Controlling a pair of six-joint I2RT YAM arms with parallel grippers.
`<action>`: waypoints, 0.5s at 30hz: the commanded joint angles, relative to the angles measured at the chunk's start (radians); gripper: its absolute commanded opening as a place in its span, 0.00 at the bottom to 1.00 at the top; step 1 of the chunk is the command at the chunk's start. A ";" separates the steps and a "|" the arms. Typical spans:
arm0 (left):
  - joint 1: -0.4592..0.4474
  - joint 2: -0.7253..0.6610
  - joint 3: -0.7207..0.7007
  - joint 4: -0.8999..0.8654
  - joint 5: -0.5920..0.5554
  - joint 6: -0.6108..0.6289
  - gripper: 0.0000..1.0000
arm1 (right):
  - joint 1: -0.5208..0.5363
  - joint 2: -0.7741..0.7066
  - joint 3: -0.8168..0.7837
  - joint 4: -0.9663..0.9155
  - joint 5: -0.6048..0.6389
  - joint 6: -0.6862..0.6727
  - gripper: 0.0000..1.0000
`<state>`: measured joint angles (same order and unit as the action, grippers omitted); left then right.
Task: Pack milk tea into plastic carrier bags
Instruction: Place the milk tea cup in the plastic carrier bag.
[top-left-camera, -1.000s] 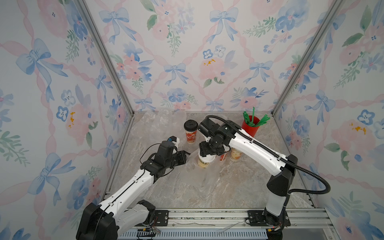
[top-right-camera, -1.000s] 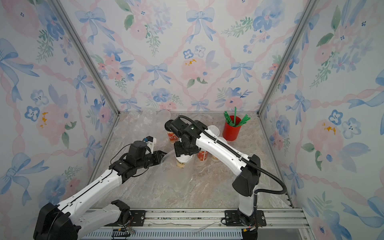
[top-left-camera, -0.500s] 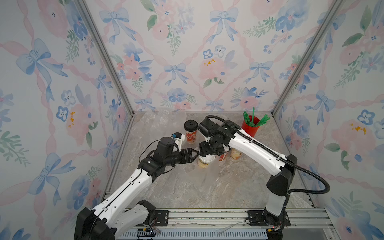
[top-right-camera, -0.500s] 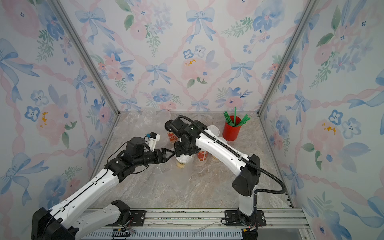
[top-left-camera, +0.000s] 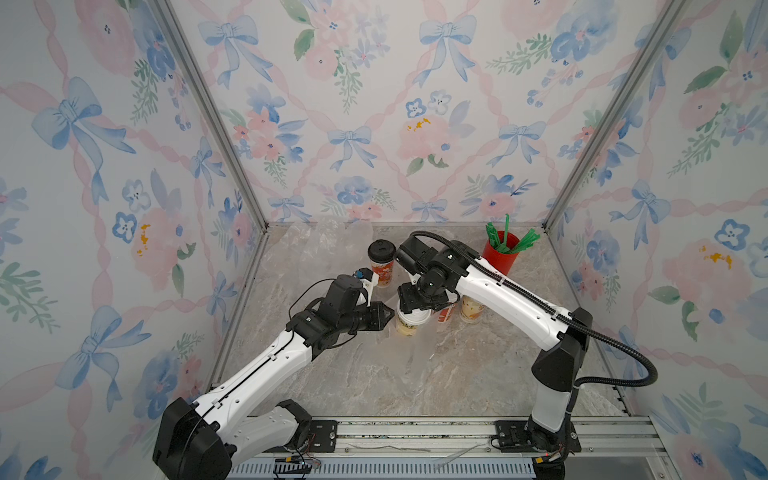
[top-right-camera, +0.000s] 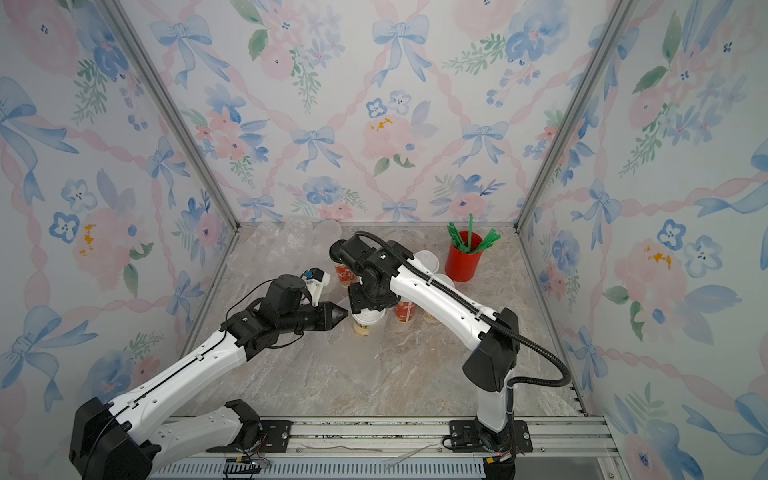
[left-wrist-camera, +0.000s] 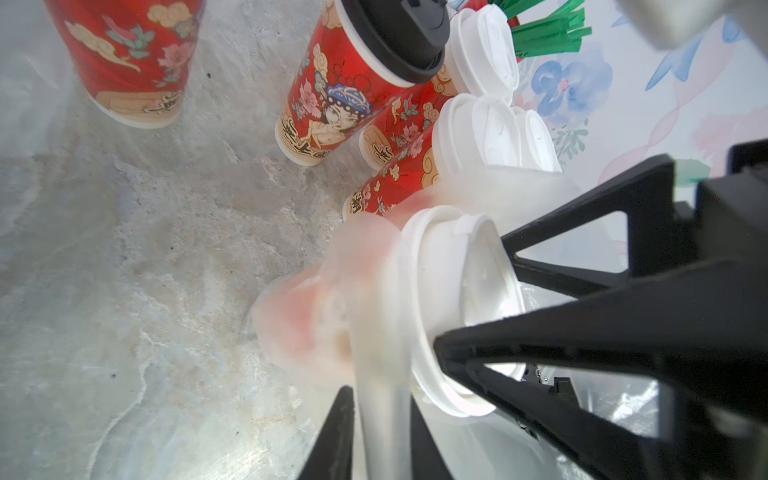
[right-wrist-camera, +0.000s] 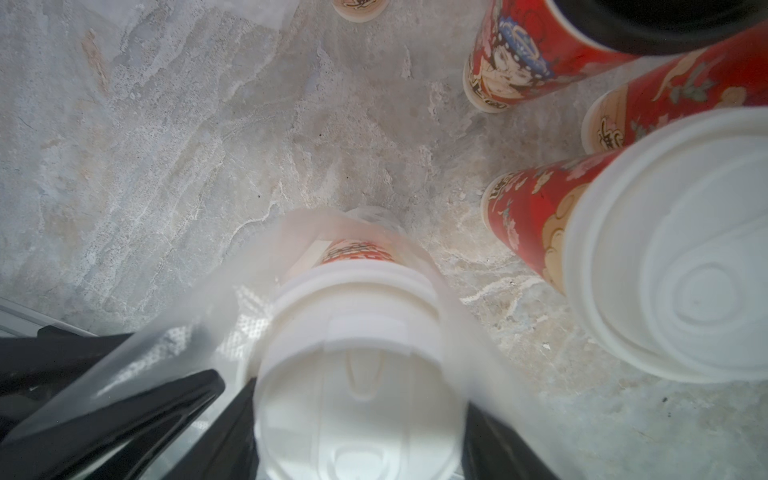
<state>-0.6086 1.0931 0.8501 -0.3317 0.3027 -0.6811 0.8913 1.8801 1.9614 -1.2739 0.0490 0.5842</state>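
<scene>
Clear plastic is what I'm dealing with here. My left claw (top-left-camera: 389, 318) is pressed together on a strip of the carrier bag (left-wrist-camera: 376, 353), and in the left wrist view the film runs out between its fingers. The right claw (right-wrist-camera: 357, 399) comes down from above and is clamped on the white dome lid of a milk tea cup (top-left-camera: 406, 325), one finger on each side of it.

That cup is around the middle of the worktop (top-left-camera: 415, 386). The film wraps round its sides, so the red and cream print only shows through the plastic. It's at least partly inside the bag. I can't tell whether its base touches the marble.

The other cups are standing upright. One black-lidded cup (top-left-camera: 381, 262) is on its own toward the back edge. A second black-lidded red cup (left-wrist-camera: 353, 83) is just beyond the held one, with three white-lidded cups (left-wrist-camera: 478, 137) crowded right beside it.

Over in the back right corner, the plain red cup (top-left-camera: 500, 254) holds a bunch of green straws (top-left-camera: 524, 243) poking out the top.
</scene>
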 joint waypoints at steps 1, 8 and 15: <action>-0.014 0.001 0.039 -0.012 0.007 0.004 0.08 | 0.006 0.032 0.018 0.027 -0.005 0.005 0.42; -0.017 -0.020 0.080 -0.012 0.009 -0.015 0.02 | 0.006 0.064 -0.002 0.061 0.006 0.007 0.42; -0.004 -0.064 0.097 -0.012 0.004 -0.040 0.00 | 0.003 0.086 -0.025 0.071 0.036 0.000 0.42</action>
<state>-0.6209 1.0603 0.9237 -0.3542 0.3031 -0.7036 0.8913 1.9335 1.9610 -1.2064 0.0570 0.5842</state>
